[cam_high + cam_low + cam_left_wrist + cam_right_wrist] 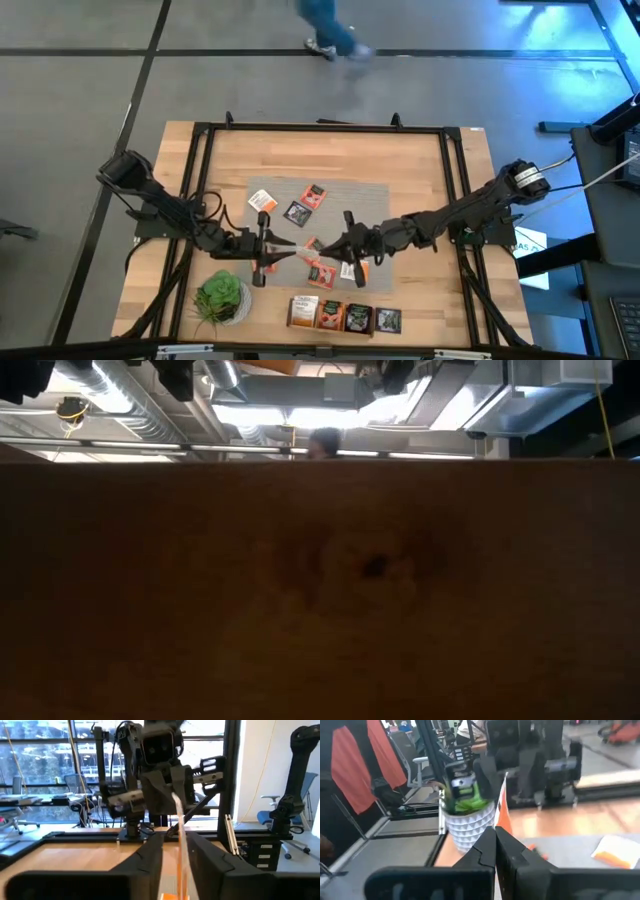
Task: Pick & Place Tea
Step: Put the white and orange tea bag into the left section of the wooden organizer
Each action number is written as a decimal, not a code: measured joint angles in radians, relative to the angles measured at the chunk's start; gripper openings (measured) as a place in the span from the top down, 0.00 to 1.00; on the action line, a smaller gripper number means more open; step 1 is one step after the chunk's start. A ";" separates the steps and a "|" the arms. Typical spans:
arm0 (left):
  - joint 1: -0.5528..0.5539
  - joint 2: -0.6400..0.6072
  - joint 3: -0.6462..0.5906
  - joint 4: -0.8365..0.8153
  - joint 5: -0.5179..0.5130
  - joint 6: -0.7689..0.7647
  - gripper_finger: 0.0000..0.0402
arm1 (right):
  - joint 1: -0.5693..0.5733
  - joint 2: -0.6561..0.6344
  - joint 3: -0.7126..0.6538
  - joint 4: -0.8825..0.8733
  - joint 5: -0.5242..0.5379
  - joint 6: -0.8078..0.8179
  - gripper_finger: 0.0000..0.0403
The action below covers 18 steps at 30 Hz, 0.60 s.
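Observation:
Both grippers meet over the grey mat (345, 190), near its near edge. My left gripper (268, 246) is letting go of a white-and-orange tea sachet (287, 244), which stands edge-on between its fingers in the left wrist view (182, 851). My right gripper (328, 246) faces it and is shut on an orange-and-white sachet (501, 810). It is the same sachet. Three more sachets (262, 200) (314, 195) (296, 212) lie flat on the mat, and orange ones (318, 270) lie under the right gripper. The low view shows mostly a brown surface. My left gripper is letting go of the sachet at its orange end (183, 875) between the two fingers, coming level from the table's left. The sachet is lifted clear and on edge, and its white end (176, 802) points at the right gripper. My right gripper pinches the same sachet by its orange part (500, 822) between the shut fingers, level from the table's right. The sachet stands on edge beyond the fingertips, clear of the mat.
A green potted plant (222, 298) in a white pot stands near the left gripper at the near edge. A row of several tea packets (345, 317) lies along the near edge. A black frame (200, 180) borders the table. A person (330, 35) walks beyond the far edge.

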 joint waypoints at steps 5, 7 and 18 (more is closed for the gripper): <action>-0.025 -0.042 0.000 -0.006 -0.091 0.059 0.68 | 0.080 0.010 0.000 -0.042 0.110 0.096 1.00; -0.033 -0.057 0.000 -0.005 -0.134 0.066 0.67 | 0.113 0.031 0.000 -0.038 0.150 0.129 1.00; -0.034 -0.068 0.000 -0.012 -0.205 0.063 0.67 | 0.208 0.291 0.015 0.207 0.161 0.361 1.00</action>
